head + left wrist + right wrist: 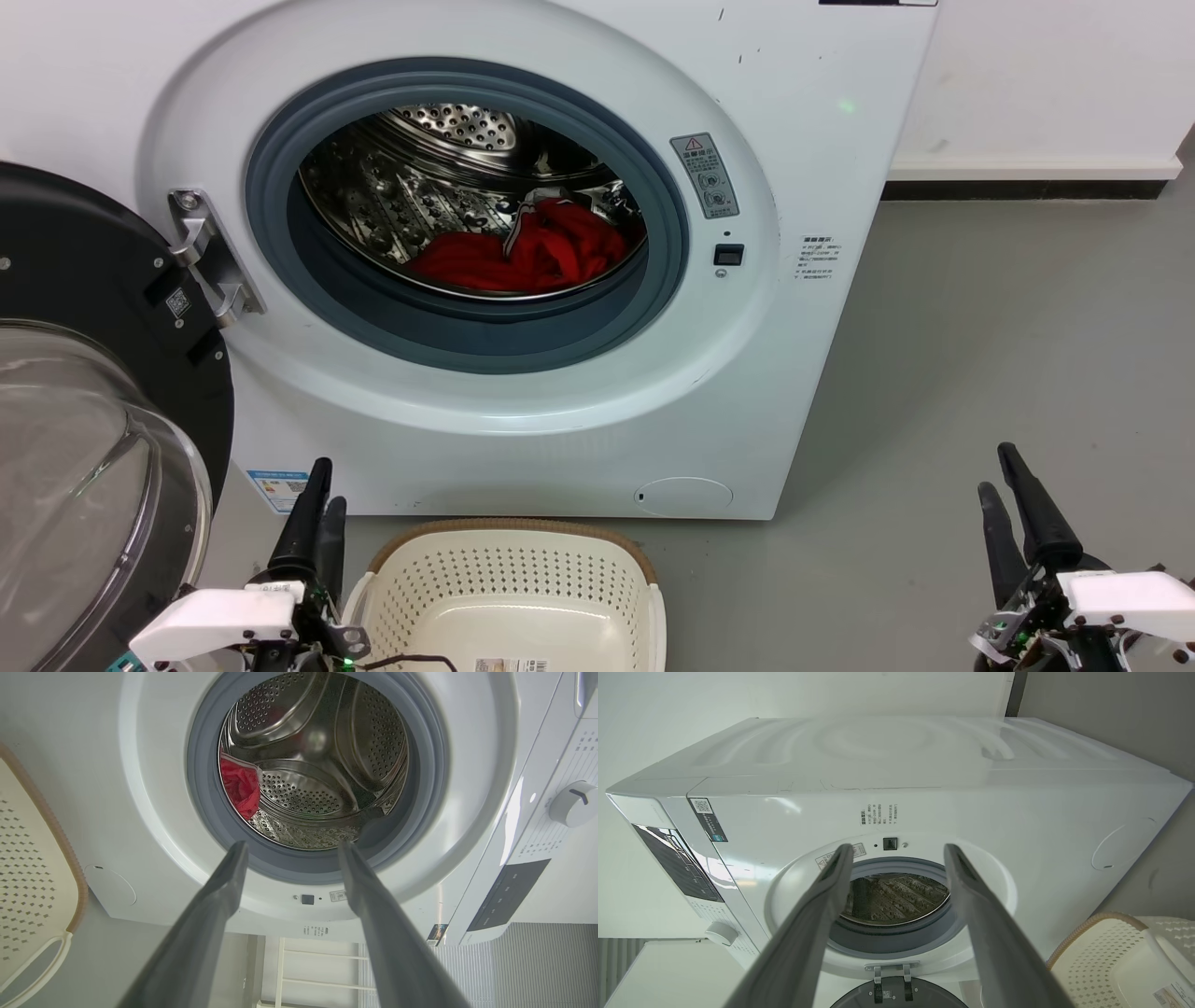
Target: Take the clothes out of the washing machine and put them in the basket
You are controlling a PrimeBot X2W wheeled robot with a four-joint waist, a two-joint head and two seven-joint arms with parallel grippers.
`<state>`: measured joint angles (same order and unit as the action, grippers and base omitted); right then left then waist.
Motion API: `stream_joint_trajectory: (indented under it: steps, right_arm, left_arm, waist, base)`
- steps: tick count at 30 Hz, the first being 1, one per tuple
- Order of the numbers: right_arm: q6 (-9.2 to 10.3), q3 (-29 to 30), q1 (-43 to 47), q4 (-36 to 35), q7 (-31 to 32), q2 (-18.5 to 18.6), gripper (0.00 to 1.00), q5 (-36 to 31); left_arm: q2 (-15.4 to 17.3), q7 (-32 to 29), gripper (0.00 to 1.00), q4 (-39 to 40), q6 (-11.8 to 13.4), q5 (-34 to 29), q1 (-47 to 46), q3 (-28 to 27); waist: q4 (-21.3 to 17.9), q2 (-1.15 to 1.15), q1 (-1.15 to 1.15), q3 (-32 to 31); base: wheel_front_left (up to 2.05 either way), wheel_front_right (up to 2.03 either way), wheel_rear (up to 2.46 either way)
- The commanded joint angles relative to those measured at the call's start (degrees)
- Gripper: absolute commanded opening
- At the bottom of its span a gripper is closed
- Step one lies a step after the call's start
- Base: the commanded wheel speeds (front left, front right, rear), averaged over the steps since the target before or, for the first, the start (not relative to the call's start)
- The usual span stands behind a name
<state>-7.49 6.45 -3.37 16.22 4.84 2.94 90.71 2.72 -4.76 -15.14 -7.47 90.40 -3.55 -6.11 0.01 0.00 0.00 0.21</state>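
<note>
The white washing machine (523, 411) stands in front of me with its door swung wide. Bright red clothes (523, 257) lie bunched at the bottom right of the steel drum; the left wrist view catches them (240, 788) at the drum's left edge. The cream basket (509, 597) with a brown rim sits on the floor below the opening, and nothing but a label lies in it. My left gripper (317, 490) is open, low at the basket's left corner. My right gripper (1004, 471) is open over bare floor, far right of the machine. Both hold nothing.
The round black-rimmed glass door (93, 420) hangs open at the left, close beside my left arm. Grey floor (980, 355) stretches to the right of the machine up to a white wall with a dark skirting. In the left wrist view a control knob (572, 804) shows.
</note>
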Motion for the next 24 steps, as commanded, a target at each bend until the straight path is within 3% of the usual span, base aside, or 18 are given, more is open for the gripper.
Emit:
stream_joint_trajectory:
  steps: [1,24]
  right_arm:
    - [0.00,0.21,-0.55,-1.19,-0.57,0.03,1.00,-1.60]
    - [0.00,-2.37,2.94,-10.56,-6.35,0.02,1.00,-36.08]
  left_arm:
    - [0.11,0.53,1.00,1.43,0.02,-1.42,-0.75,-0.23]
    - [0.14,6.29,1.00,8.63,6.78,-29.55,1.17,4.11]
  waist:
    - [0.01,0.00,0.00,0.02]
    - [0.14,0.00,0.00,0.37]
  base:
    - [0.00,0.00,0.00]
    - [0.00,0.00,0.00]
